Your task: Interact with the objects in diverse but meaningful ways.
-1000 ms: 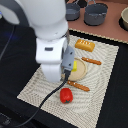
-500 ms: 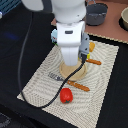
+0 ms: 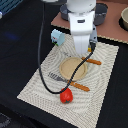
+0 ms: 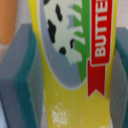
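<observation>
Between the claw's [image 4: 70,75] teal-faced pads [image 4: 27,85] sits the flat yellow packet [image 4: 70,55], red BUTTE lettering and a cow print plain in the wrist view; pads look pressed against both its sides, so claw is closed down to packet width and gripping it. Exterior view: the arm hangs over the far side of the striped placemat [image 3: 35,87] on the dark worktop [image 3: 20,45], white wrist body blocking the claw and packet there (can't tell if the packet is lifted or touching the mat). Tan plate [image 3: 66,69] sits mid-mat, just beside the arm toward the camera, looks bare. Red round fruit [image 3: 66,96] on the mat's near edge, next to the orange-handled fork [image 3: 70,83]; orange-handled knife [image 3: 92,61] past the plate, partly hidden. Pale blue-white carton [image 3: 57,36] off the mat's far corner, at exterior view's left of the arm. Grey pot [image 3: 101,13] on the brown board behind. Step in hand, my read: packet grasped, carry phase. Next move probably needs a clean lift, a shift over the plate, then lowering flat before opening, keeping the cable off the fruit.
</observation>
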